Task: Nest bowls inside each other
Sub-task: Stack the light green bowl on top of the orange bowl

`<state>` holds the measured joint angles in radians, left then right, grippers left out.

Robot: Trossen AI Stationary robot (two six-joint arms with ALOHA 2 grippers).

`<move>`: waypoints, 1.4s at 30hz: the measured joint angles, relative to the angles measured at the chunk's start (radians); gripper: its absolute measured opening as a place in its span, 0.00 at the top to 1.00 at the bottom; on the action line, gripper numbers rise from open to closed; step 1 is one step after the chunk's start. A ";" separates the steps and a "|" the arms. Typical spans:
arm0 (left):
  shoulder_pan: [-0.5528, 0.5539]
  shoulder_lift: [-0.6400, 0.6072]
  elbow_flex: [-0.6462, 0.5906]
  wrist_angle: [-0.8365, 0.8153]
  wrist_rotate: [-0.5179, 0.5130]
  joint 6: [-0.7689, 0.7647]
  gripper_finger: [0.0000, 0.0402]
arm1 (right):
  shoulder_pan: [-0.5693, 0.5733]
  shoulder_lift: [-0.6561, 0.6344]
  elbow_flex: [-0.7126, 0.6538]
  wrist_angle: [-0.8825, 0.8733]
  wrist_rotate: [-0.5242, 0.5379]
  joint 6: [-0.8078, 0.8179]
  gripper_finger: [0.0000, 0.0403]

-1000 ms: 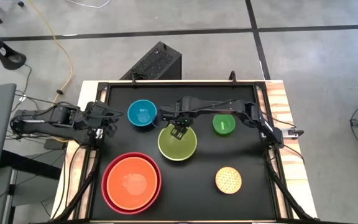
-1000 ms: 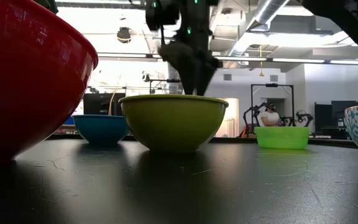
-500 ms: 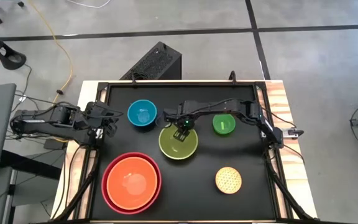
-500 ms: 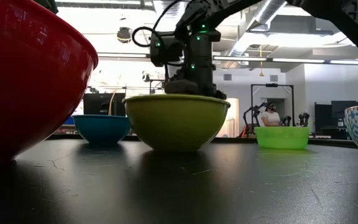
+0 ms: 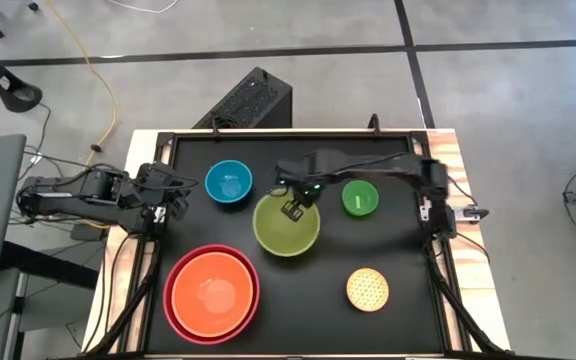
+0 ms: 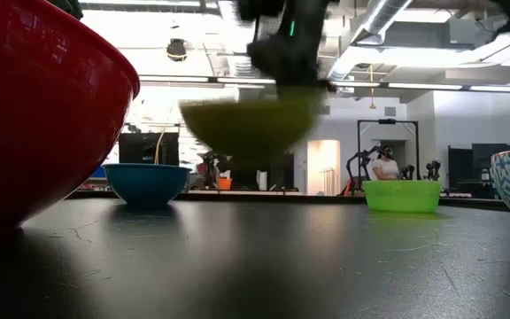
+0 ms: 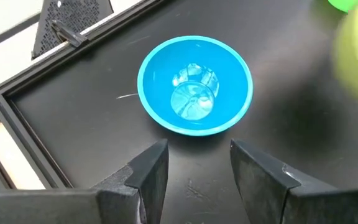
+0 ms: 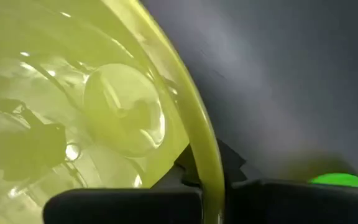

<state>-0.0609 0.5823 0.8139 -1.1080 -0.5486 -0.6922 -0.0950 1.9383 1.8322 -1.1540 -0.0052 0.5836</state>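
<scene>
From above, the black table [image 5: 408,320] carries the bowls spread out. The right gripper [image 5: 295,207] is clamped on the far rim of the lime green bowl [image 5: 286,228], near the table's middle. The orange bowl [image 5: 213,291] sits nested in the red bowl [image 5: 173,300] at the near left corner. The blue bowl [image 5: 229,184] stands by the far left edge, the small bright green bowl [image 5: 360,200] toward the far right, the patterned yellow bowl [image 5: 367,290] near the right edge. The left gripper [image 5: 175,197] waits at the left edge, beside the blue bowl.

At table level, the lime green bowl [image 6: 248,124] hangs clear of the tabletop — lifted, with the right gripper [image 6: 283,55] above it.

The left wrist view shows the blue bowl [image 7: 194,93] upright just past the left gripper's [image 7: 197,177] spread, empty fingers [image 7: 151,171].

The right wrist view shows the lime green bowl's [image 8: 104,112] rim pinched between the right gripper's closed fingers [image 8: 194,177].
</scene>
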 joint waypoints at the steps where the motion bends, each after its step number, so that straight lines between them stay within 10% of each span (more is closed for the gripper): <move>1: 0.000 0.000 0.000 0.001 -0.003 0.000 0.60 | 0.019 -0.025 0.003 0.024 -0.001 0.024 0.96; 19: 0.000 0.000 0.000 0.008 0.002 0.010 0.60 | 0.301 0.053 0.058 0.594 0.020 0.252 0.96; 33: 0.000 0.000 0.000 0.007 0.082 0.158 0.60 | 0.312 0.421 0.527 0.486 0.056 0.379 0.96; 42: 0.000 0.000 0.000 0.003 0.082 0.181 0.60 | 0.317 0.400 0.455 0.546 0.024 0.407 0.96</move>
<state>-0.0610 0.5823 0.8143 -1.1046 -0.4669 -0.5110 0.2222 2.3379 2.2871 -0.6079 0.0190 0.9905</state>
